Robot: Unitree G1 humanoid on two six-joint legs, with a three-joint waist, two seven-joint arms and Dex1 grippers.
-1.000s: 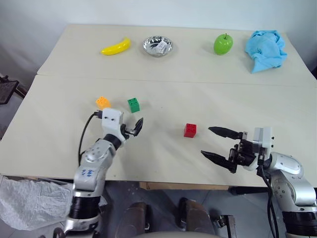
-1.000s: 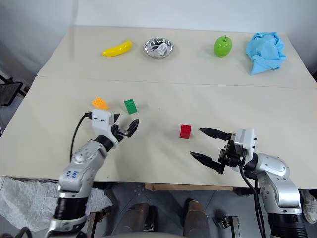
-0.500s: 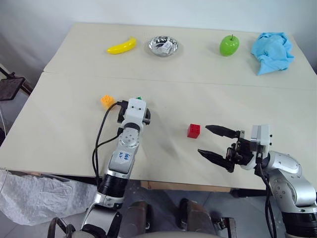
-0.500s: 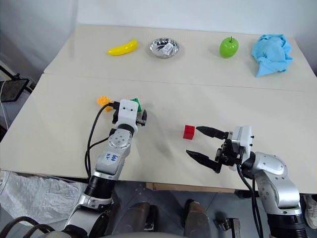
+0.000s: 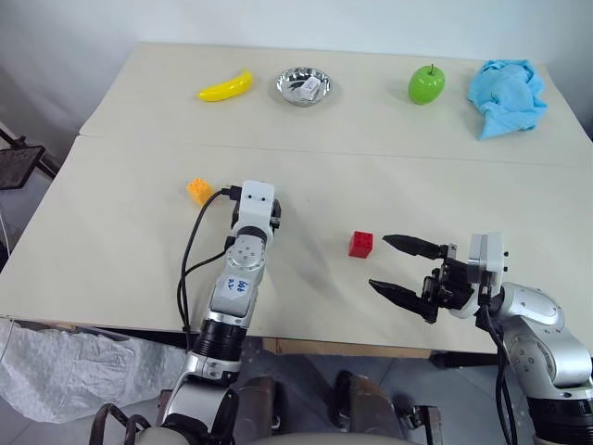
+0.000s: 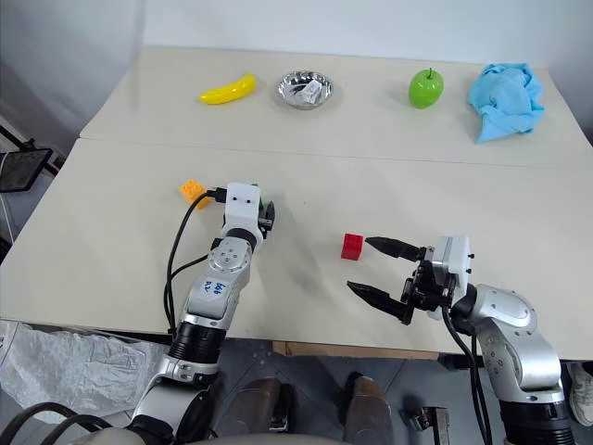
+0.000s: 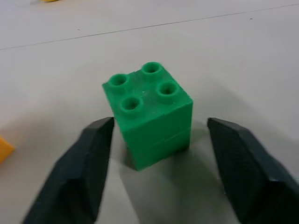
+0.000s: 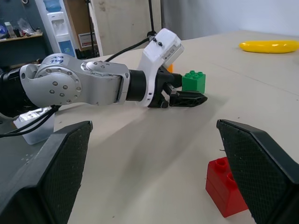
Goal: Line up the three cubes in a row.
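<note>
We see that the left end effector [image 7: 159,140] has reached forward since a second ago and now brackets the green cube [image 7: 148,113], one finger [image 7: 91,154] touching its side, the other just apart, so no pinch yet. The green cube sits on the worktop [image 5: 120,250] near the orange cube [image 5: 198,190]. The red cube [image 5: 361,244] lies well apart, unmoved, just beside the right end effector [image 5: 397,266], which stays spread wide.

I'm looking down on two pale beige tables [image 5: 111,241] pushed together, a seam running between them. Plain white wall [image 5: 74,37] behind. Grey floor below, crumpled clear plastic [image 5: 65,375] lying at the left edge.
</note>
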